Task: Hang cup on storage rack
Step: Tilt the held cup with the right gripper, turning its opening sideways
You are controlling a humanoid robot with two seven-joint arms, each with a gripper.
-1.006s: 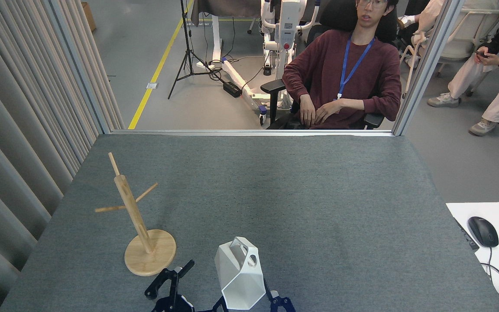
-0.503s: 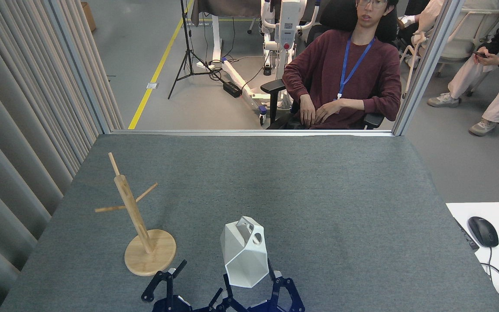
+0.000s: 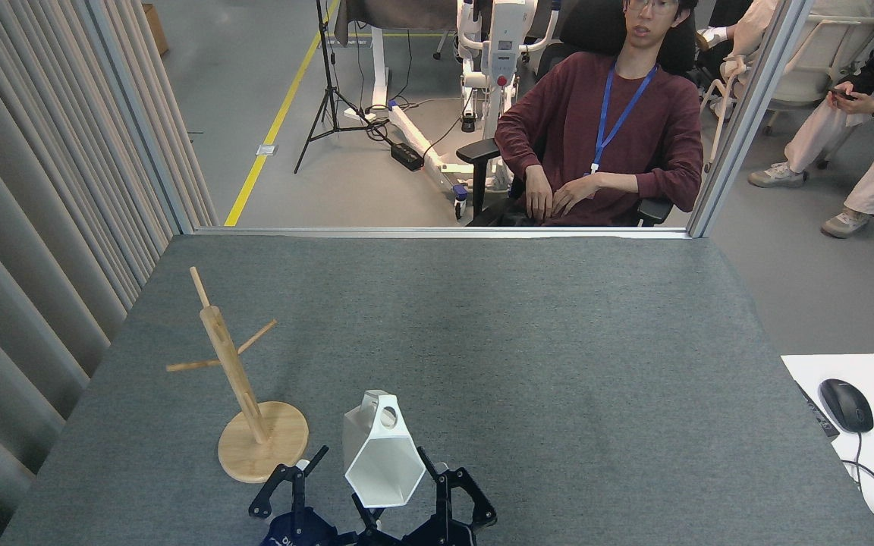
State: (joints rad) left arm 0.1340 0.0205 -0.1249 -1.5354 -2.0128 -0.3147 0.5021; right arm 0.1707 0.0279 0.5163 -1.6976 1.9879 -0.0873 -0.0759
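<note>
Cup sits tilted just right of the rack, apart from it, clamped in the right gripper. Left gripper, below the rack's base, stands spread and empty.

There is only the one view, taken from the robot's own head, high over the near edge of the grey table and tipped forward and down. The right gripper and left gripper sit at the very bottom of the frame, close under the lens. Beyond them the tabletop runs away to a metal rail, and past that sits a person, facing the camera.
</note>
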